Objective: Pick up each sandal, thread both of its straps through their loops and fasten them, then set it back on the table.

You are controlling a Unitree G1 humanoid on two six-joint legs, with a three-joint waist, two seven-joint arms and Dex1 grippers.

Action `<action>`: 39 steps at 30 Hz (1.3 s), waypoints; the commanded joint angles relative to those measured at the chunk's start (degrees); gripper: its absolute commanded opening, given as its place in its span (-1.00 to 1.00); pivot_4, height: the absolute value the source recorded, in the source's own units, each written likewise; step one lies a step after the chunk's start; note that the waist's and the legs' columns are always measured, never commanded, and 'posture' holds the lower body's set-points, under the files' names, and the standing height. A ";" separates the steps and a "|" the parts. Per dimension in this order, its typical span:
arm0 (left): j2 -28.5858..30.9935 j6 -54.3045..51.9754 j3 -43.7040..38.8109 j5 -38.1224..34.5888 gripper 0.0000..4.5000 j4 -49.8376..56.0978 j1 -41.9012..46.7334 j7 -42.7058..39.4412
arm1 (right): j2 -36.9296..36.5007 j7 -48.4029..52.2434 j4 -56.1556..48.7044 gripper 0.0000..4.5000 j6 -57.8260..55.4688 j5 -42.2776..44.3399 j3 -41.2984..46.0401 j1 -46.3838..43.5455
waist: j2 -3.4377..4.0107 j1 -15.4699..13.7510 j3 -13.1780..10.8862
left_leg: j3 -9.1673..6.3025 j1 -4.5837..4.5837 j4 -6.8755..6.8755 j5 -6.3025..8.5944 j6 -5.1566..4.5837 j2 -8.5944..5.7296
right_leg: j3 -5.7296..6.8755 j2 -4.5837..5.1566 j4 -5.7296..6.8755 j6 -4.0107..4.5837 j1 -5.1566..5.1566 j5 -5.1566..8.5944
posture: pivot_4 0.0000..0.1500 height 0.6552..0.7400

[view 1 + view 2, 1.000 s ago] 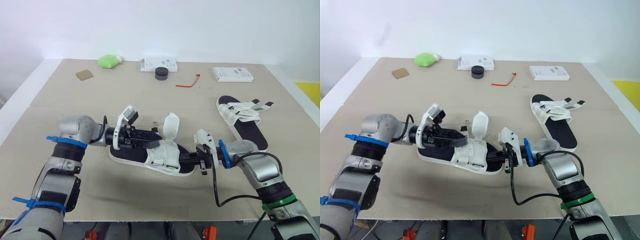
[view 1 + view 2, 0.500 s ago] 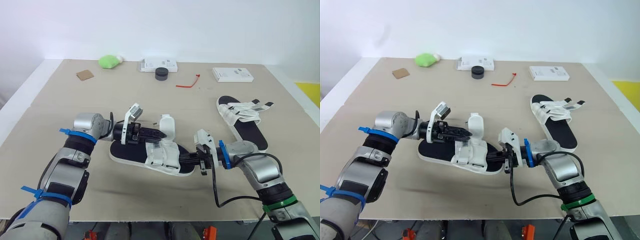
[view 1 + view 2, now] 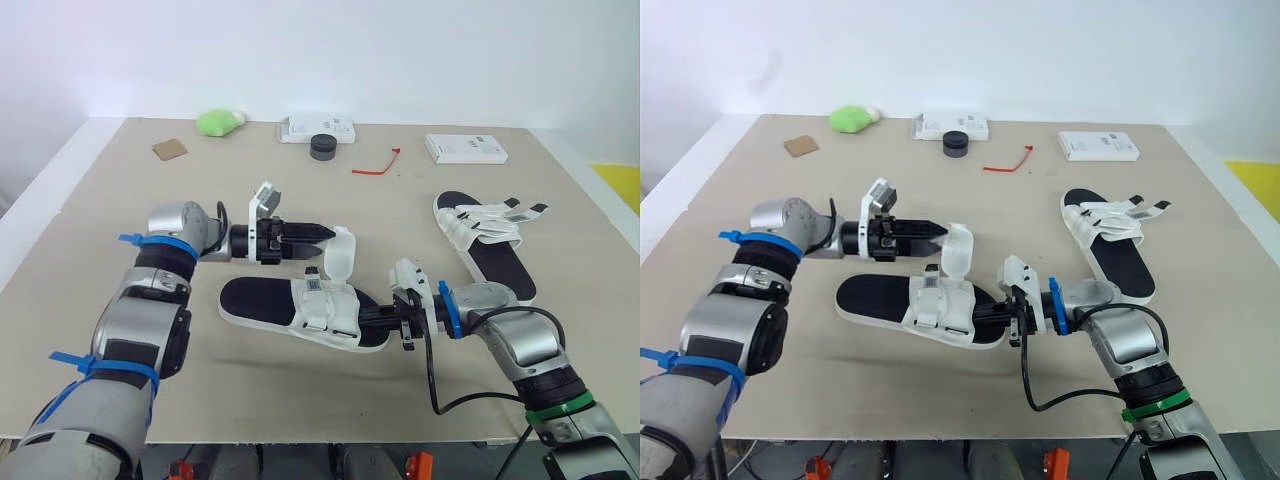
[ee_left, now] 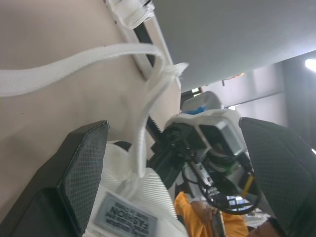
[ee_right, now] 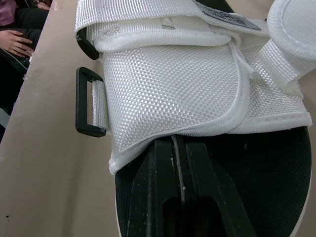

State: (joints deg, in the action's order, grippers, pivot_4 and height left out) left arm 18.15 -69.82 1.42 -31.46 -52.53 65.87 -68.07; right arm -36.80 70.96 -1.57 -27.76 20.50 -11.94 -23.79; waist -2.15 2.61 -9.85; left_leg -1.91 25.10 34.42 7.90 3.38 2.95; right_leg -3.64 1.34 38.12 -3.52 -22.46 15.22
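The near sandal (image 3: 262,304), white-soled with a black footbed, lies flat on the table. Its front strap (image 3: 342,252) stands upright. My left gripper (image 3: 322,232) hovers just beyond the sandal, open, fingertips at that strap; in the left wrist view the strap (image 4: 143,133) hangs between the spread fingers. My right gripper (image 3: 380,317) is shut at the toe end, its fingers (image 5: 173,197) lying on the footbed under the edge of the white upper, whose black loop (image 5: 89,101) sticks out to the side. The second sandal (image 3: 487,243) lies at the right.
Along the far edge sit a green lump (image 3: 218,122), a white box (image 3: 318,130), a black round cap (image 3: 323,147), a red tie (image 3: 377,165), another white box (image 3: 465,148) and a cardboard scrap (image 3: 169,150). The table's front edge is close to my right arm.
The sandal's heel end has stayed flat on the table. My left gripper has left the footbed and moved to the far side, up to the upright strap. The right gripper stayed put.
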 commanded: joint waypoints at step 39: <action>-8.91 12.77 -21.22 2.75 0.95 -18.33 10.07 22.15 | -0.36 -2.14 0.43 -1.00 -0.93 -1.16 -0.19 1.49 | 0.00 0.04 0.00 | -0.01 -0.02 0.00 -0.02 0.03 -0.03 | -0.01 -0.01 0.01 -0.06 0.02 -0.03 | 1.00 1.00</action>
State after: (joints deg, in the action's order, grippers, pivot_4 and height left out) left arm 9.75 -58.07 -17.71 -27.18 -70.95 73.47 -47.01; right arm -36.76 70.18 -2.19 -27.96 20.63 -11.82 -23.35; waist -2.15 2.65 -9.85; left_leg -1.92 25.08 34.42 7.88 3.41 2.92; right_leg -3.65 1.34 38.13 -3.58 -22.43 15.19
